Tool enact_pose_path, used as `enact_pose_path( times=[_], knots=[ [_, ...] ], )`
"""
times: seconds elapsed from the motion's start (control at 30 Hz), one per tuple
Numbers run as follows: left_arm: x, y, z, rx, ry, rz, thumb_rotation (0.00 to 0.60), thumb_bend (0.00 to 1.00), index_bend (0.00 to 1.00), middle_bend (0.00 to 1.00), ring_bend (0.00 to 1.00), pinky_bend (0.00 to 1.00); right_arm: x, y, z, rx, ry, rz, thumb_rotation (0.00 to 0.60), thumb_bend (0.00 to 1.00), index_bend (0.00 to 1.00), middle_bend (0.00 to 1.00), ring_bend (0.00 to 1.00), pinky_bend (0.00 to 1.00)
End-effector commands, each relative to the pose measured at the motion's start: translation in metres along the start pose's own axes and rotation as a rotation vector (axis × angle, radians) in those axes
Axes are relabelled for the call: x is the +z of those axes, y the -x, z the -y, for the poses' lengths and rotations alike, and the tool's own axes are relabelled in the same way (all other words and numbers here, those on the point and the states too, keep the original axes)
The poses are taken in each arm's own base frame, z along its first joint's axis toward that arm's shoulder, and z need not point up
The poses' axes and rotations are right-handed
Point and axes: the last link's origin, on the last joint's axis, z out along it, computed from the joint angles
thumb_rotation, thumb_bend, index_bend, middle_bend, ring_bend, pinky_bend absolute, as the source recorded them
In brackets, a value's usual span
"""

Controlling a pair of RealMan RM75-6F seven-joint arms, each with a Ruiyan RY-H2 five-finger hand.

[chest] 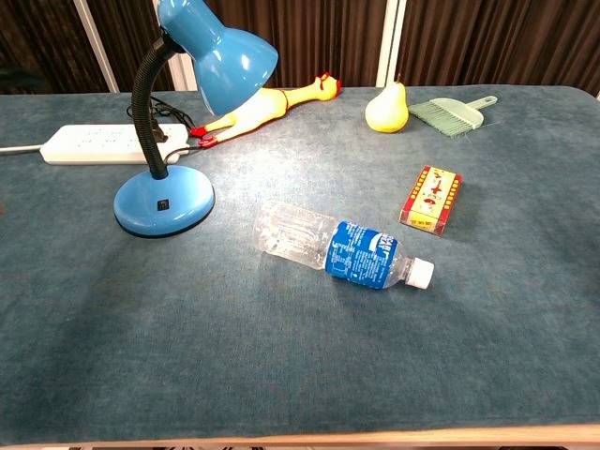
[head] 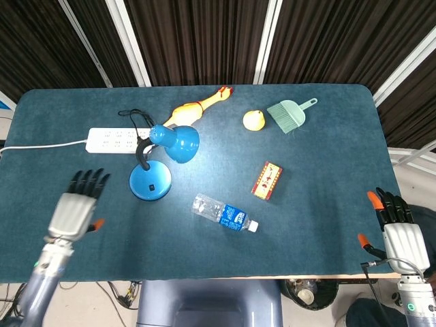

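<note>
My left hand hovers over the table's front left with its fingers spread and nothing in it, well left of the blue desk lamp's base. It does not show in the chest view. The lamp stands upright, its shade facing the table's middle. My right hand hangs off the table's right front corner, fingers apart and empty. A plastic water bottle with a blue label lies on its side near the table's middle.
A white power strip lies behind the lamp, with a yellow rubber chicken beyond it. A yellow pear and a green dustpan brush sit at the back. A small red box lies right of the bottle.
</note>
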Motion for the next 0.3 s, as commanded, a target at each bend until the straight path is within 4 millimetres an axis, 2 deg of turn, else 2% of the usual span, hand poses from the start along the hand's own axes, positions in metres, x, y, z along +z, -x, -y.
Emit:
enact_pose_path(
  times=[0.03, 0.13, 0.3],
  knots=[
    [-0.05, 0.009, 0.056, 0.008, -0.115, -0.008, 0.6, 0.06, 0.0, 0.0, 0.0, 0.03, 0.0, 0.001, 0.0, -0.007, 0.004, 0.0, 0.6, 0.31, 0.0, 0.0, 0.0, 0.08],
    [-0.058, 0.012, 0.066, -0.029, -0.132, -0.007, 0.6, 0.06, 0.0, 0.0, 0.0, 0.03, 0.0, 0.002, 0.001, -0.012, 0.006, 0.001, 0.6, 0.31, 0.0, 0.0, 0.0, 0.08],
    [-0.058, 0.012, 0.069, -0.061, -0.149, -0.001, 0.6, 0.06, 0.0, 0.0, 0.0, 0.03, 0.0, 0.002, 0.001, -0.015, 0.007, -0.002, 0.6, 0.31, 0.0, 0.0, 0.0, 0.08]
  ],
)
